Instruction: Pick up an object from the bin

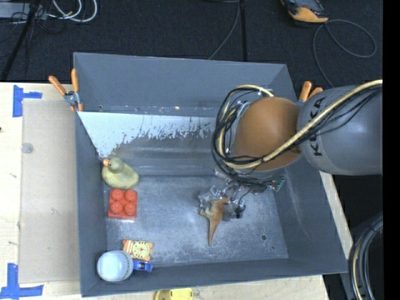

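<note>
In the bin (181,86), toward 4 o'clock, the gripper (223,202) meets a brown toy animal; whether it is clamped, I cannot tell. Likely the grasping step; next calls for a straight lift.

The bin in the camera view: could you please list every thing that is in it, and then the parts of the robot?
bin: one, grey metal, middle of the view.
duck: one, yellow-green with an orange beak, left side of the floor.
studded block: one, red, just nearer than the duck.
patterned piece: one, yellow and orange, near left corner.
round cap-like thing: one, white and pale blue, near left corner, beside the patterned piece.
toy animal: one, brown, middle of the floor, wide end under the wrist, tip toward the near wall.
wrist cover: one, orange-brown, above the toy animal.
cables: several, black, looped beside the cover.
arm: one, grey, from the right.
</note>
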Controlling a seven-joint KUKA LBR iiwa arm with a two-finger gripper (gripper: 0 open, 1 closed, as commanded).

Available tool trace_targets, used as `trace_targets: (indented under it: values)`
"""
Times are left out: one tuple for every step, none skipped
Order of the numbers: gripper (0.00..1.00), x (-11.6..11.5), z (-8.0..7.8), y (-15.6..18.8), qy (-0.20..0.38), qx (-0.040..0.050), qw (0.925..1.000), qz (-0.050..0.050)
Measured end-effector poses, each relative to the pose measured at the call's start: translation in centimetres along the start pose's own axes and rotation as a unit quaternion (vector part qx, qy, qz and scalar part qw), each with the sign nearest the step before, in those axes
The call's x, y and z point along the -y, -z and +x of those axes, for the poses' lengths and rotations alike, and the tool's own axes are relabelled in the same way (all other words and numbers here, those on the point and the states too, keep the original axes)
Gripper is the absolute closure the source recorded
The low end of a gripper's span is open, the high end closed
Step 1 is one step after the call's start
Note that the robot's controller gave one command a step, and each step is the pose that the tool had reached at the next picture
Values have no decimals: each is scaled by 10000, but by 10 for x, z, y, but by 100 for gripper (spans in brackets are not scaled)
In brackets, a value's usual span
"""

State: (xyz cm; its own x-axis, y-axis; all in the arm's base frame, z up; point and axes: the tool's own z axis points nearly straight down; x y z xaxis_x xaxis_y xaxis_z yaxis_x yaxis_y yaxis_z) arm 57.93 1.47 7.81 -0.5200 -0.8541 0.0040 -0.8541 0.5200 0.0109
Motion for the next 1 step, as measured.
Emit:
trace_targets:
  values:
    - [100,0,0,0,-4,0,10000,0]
